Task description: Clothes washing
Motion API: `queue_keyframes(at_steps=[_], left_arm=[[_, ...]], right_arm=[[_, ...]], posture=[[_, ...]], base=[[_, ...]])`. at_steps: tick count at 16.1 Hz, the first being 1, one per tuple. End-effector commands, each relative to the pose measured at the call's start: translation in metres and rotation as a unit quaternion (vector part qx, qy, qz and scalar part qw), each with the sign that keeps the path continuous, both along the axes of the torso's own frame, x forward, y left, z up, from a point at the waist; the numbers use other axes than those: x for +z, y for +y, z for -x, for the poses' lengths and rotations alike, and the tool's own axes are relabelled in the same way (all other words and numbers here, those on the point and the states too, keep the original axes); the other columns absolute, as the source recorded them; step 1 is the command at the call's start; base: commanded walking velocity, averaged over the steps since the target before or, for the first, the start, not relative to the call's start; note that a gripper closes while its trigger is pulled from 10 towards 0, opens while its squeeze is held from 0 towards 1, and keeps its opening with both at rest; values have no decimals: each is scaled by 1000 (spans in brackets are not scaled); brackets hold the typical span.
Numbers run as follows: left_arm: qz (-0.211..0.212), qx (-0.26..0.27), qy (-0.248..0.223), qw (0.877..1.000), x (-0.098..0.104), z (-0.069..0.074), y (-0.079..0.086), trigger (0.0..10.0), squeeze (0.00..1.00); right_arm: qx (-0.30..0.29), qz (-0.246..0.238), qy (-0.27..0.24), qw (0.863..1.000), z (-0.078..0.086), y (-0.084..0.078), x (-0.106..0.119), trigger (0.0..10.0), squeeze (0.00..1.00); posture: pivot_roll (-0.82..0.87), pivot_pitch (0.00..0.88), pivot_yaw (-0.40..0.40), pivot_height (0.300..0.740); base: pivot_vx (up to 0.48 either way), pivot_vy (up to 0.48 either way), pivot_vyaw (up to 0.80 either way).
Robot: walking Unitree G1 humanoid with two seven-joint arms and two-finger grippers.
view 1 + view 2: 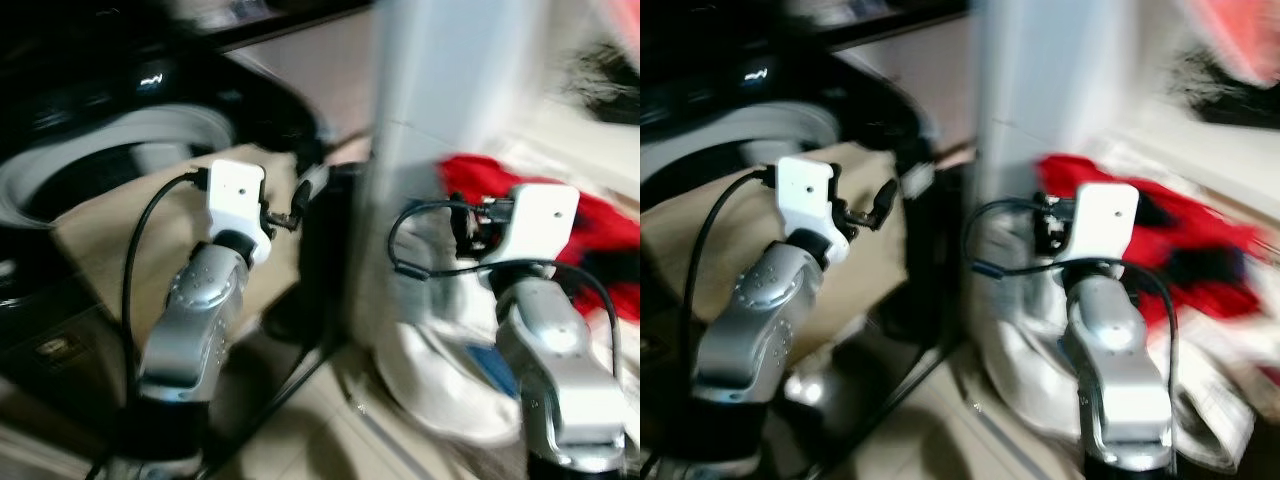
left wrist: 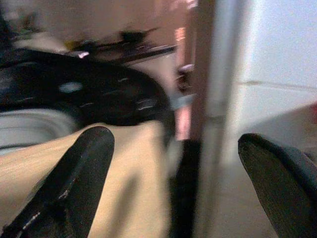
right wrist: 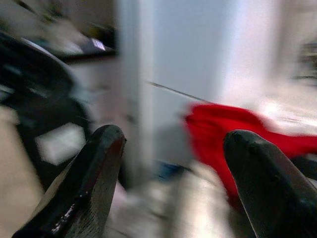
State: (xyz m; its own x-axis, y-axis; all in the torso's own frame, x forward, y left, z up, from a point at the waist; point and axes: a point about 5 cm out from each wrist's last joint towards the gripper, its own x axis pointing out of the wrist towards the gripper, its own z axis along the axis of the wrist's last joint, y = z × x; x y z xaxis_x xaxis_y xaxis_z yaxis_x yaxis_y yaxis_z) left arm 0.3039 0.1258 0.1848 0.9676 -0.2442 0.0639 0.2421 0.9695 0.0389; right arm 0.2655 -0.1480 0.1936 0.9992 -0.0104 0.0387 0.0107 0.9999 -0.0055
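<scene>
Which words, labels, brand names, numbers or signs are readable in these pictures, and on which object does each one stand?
No text can be read; all views are blurred by motion.
Washing machine: a small bright mark on its dark top, too blurred to read.
Dark panel at lower left: a small pale label, too blurred to read.
White bag under the red clothes: a blue patch, perhaps print, unreadable.
</scene>
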Motion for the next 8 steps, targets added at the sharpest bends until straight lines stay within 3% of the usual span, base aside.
queue_keyframes(at_steps=[1,2,6,8], left_arm=[[7,-12,-12,1000,6,0,-7,10000,0],[9,-14,-11,1000,6,0,-8,10000,0],[22,-44,-8,999,4,5,-13,10000,0],[28,-48,-3,998,3,6,-14,10000,0]], right_arm=[[-19,-4,-1,1000,2,-10,-1,10000,0],[-18,-1,-1,1000,2,-10,-1,10000,0],[-21,-7,0,1000,6,-9,-2,10000,0],[-26,-19,6,999,8,-9,-3,10000,0]], posture=[[-93,0,15,740],[-93,0,15,740],[-94,0,16,740],[-99,0,20,740]], base=[[356,0,0],[356,0,0],[0,0,0],[0,0,-634]])
